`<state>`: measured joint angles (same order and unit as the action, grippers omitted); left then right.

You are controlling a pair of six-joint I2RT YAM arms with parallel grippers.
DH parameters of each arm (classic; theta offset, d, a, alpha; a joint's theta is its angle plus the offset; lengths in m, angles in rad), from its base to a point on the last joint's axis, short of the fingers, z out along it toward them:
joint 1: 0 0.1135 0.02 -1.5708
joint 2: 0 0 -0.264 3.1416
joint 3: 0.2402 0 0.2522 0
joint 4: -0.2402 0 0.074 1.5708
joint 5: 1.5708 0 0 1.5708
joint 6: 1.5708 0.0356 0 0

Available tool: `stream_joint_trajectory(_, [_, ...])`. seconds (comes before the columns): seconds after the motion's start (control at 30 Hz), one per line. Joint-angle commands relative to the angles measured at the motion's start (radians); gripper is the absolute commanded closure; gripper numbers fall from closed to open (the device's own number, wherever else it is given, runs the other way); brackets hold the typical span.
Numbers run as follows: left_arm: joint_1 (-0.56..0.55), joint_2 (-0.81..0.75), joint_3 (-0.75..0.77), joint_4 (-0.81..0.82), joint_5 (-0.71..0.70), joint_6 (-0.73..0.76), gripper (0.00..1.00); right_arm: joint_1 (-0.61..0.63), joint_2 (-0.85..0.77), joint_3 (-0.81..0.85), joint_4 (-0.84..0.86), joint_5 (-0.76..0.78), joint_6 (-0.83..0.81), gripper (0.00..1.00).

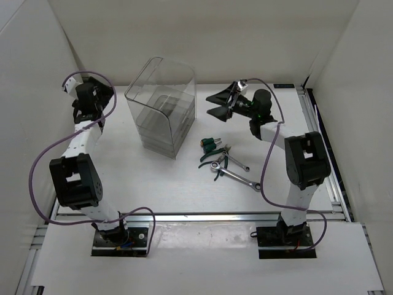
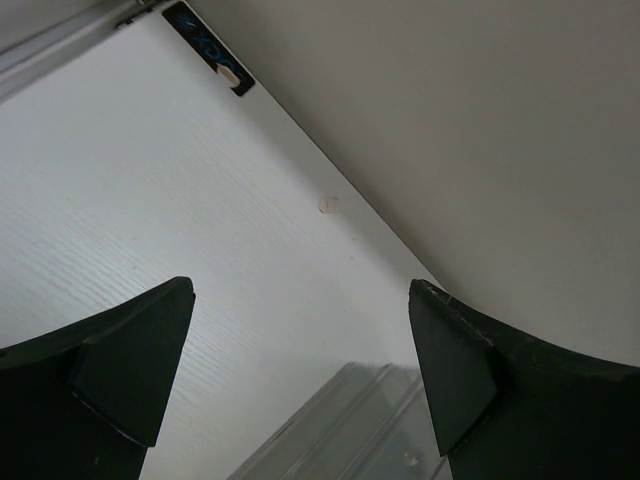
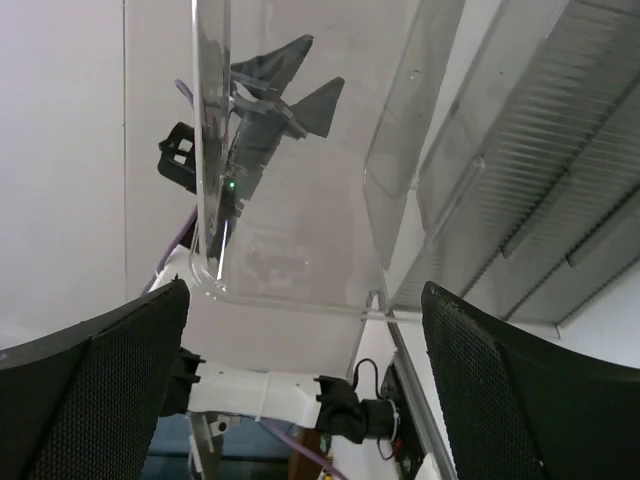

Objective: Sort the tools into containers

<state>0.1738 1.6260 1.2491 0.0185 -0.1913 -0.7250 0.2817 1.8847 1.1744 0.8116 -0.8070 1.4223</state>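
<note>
The clear cabinet (image 1: 163, 110) with its stacked drawers stands at the back middle of the table. To its right lie two stubby green screwdrivers (image 1: 210, 145), green-handled pliers (image 1: 214, 158) and two silver wrenches (image 1: 236, 177) (image 1: 236, 160), bunched together. My right gripper (image 1: 217, 104) is open and empty, in the air right of the cabinet and behind the tools. In the right wrist view (image 3: 305, 385) it faces the cabinet shell (image 3: 300, 150). My left gripper (image 2: 300, 370) is open and empty, left of the cabinet, with a cabinet edge (image 2: 340, 430) below it.
White walls enclose the table on the left, back and right. A metal rail (image 1: 319, 132) runs along the right edge. Purple cables loop off both arms. The left arm (image 3: 260, 392) shows through the shell in the right wrist view.
</note>
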Motion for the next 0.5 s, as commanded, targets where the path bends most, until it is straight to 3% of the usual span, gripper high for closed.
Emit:
stream_joint_trajectory(0.0, [0.001, 0.0, -0.004, 0.083, 0.149, 0.03, 0.01, 0.034, 0.046, 0.01, -0.118, 0.057, -0.097, 0.01])
stream_joint_trajectory(0.2, [-0.045, 0.025, -0.036, 0.129, 0.185, 0.038, 0.01, 0.105, 0.14, 0.132, -0.207, 0.077, -0.122, 0.01])
stream_joint_trajectory(0.3, [-0.057, 0.051, -0.034, 0.135, 0.185, 0.029, 0.01, 0.117, 0.183, 0.189, -0.195, 0.089, -0.106, 0.07])
stream_joint_trajectory(0.47, [-0.072, 0.095, 0.004, 0.106, 0.253, 0.047, 0.01, 0.129, 0.251, 0.223, -0.094, 0.104, -0.03, 0.3])
